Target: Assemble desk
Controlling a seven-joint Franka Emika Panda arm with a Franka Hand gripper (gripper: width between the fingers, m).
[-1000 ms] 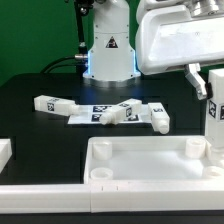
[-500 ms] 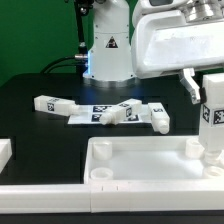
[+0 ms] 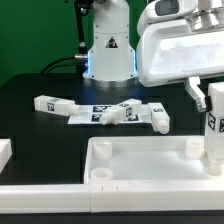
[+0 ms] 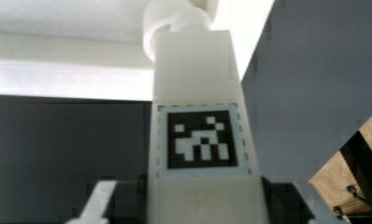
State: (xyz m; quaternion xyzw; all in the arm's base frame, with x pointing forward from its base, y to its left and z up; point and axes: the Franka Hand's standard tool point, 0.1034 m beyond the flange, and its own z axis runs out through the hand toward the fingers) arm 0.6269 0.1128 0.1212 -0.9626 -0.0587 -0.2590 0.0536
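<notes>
Gripper [image 3: 208, 100] in the exterior view is clamped on an upright tagged leg [image 3: 213, 130], foot down at the tabletop [image 3: 140, 160] corner on the exterior view's right, other legs [image 3: 150, 116] loose on the table [image 3: 40, 125] behind; wrist view: that leg [image 4: 201, 90] sits between the jaws, tag facing camera.

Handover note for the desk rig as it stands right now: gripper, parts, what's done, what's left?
Gripper: shut on one leg, held upright at the tabletop corner socket on the exterior view's right.
Parts: three other legs lie loose on the table beyond the tabletop.
Done: no leg visibly fixed. I cannot tell whether the held leg is seated.
Left: probably seat this leg, then fit the other three.
</notes>
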